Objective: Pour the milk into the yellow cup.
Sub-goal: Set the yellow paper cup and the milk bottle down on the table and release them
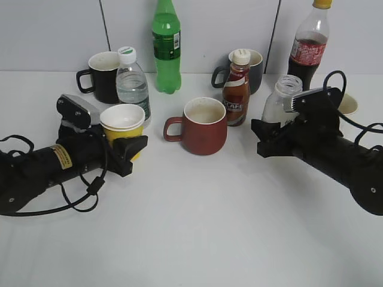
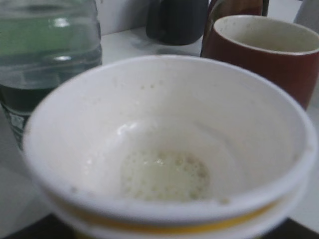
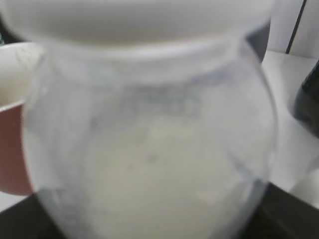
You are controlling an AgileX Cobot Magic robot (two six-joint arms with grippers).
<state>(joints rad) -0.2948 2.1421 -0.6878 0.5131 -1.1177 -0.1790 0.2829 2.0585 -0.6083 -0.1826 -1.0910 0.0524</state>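
The yellow cup [image 1: 122,124] stands upright at the left, with its white rim up. My left gripper [image 1: 133,149] is shut around its lower body. In the left wrist view the cup [image 2: 164,149] fills the frame, with a little foamy creamy liquid at its bottom. The milk bottle [image 1: 283,95] stands upright at the right with its mouth open. My right gripper [image 1: 267,136] is shut around its lower half. In the right wrist view the bottle [image 3: 149,149] fills the frame, with creamy-white liquid in its lower part. The jaws show at the bottom corners of both wrist views.
A red-brown mug [image 1: 203,127] stands between the two grippers, with the brown coffee bottle [image 1: 236,89] behind it. A water bottle [image 1: 131,84], a black mug [image 1: 102,75], a green bottle [image 1: 166,48], a grey mug [image 1: 256,66] and a cola bottle [image 1: 310,45] line the back. A pale cup [image 1: 348,104] sits behind the right arm.
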